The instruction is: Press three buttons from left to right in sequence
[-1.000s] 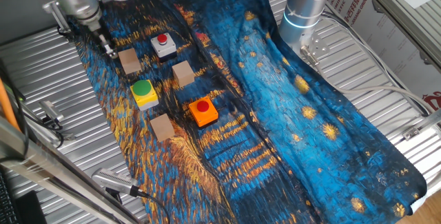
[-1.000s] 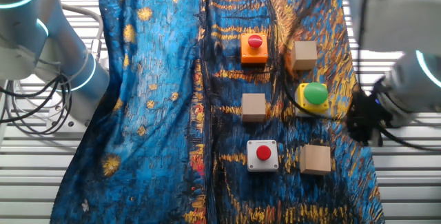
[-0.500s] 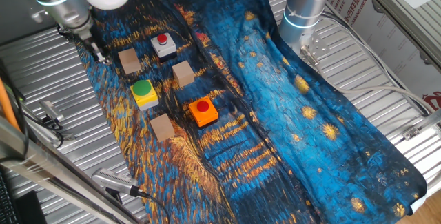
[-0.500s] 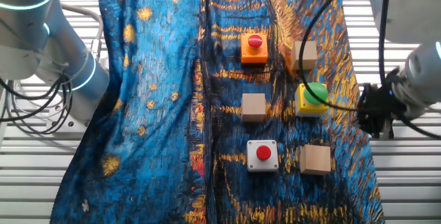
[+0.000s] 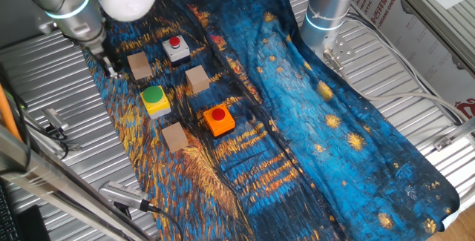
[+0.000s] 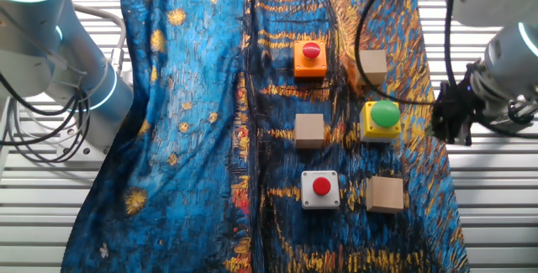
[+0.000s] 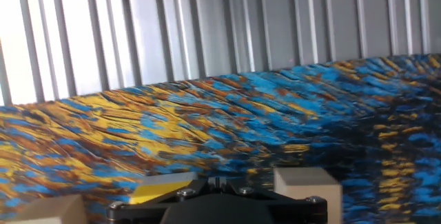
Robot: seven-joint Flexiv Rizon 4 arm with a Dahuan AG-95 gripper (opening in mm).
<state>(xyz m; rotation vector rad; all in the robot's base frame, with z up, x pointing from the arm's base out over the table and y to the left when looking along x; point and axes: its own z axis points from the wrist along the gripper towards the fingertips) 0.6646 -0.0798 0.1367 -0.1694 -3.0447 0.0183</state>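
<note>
Since a second ago the gripper (image 6: 451,122) shifts slightly, hovering off the cloth edge at 3 o'clock of the green-capped button (image 6: 383,118), presumably lining up. Finger state: closed, empty.

Hand (image 6: 450,122) beside green-capped button (image 6: 383,119), apart

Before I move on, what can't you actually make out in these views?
- Green-capped button: in hand view only a yellow edge, cut by the gripper base.
- Whether any button is pressed: caps too small.
</note>
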